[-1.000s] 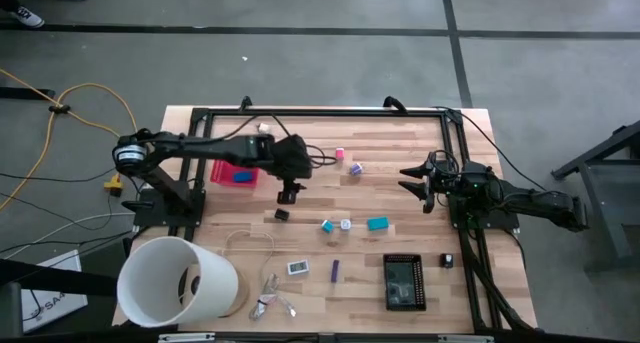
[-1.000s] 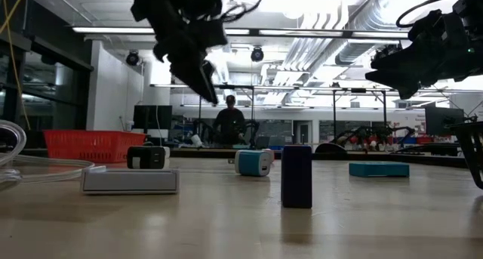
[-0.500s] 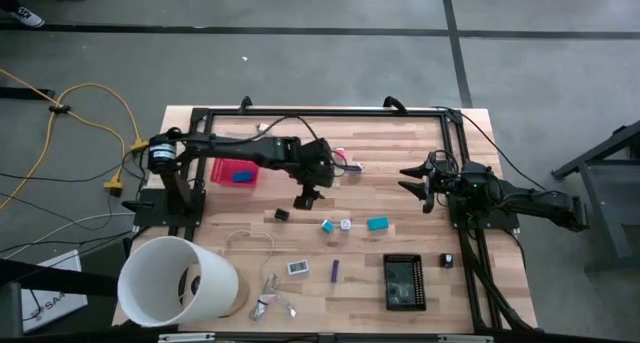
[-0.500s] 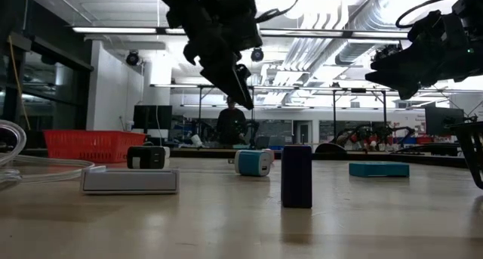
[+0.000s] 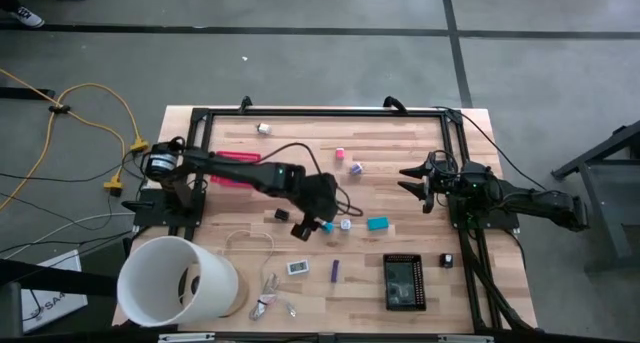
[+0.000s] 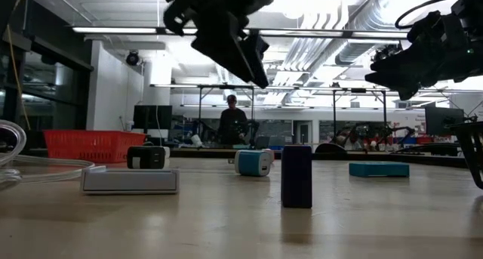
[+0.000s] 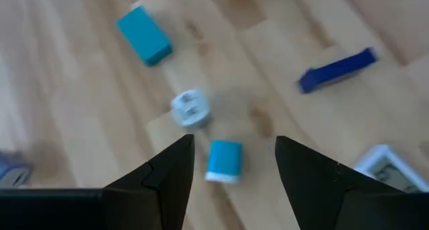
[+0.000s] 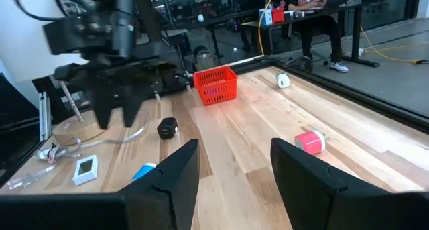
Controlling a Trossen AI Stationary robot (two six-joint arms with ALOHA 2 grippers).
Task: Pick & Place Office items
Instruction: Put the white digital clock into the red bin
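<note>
from above, you have the left gripper reached out over the middle of the table, fingers apart and empty, just beside the small teal block. a round white piece and a flat teal block lie in a row past it. a black piece sits near the arm, a purple block and a white-framed piece nearer the front edge. the red basket shows partly under the left arm. the big white shade stands upright at the front corner. the right gripper waits over the right side, fingers apart, holding nothing.

at table height, your left gripper hangs above the surface, clear of the teal block. the purple block stands upright in front.

through the left wrist camera, the fingers stand spread with the teal block lying between them on the wood; whether they touch it is unclear, as the frame is blurred.

through the right wrist camera, the fingers are open over bare wood, with a pink piece lying ahead.
</note>
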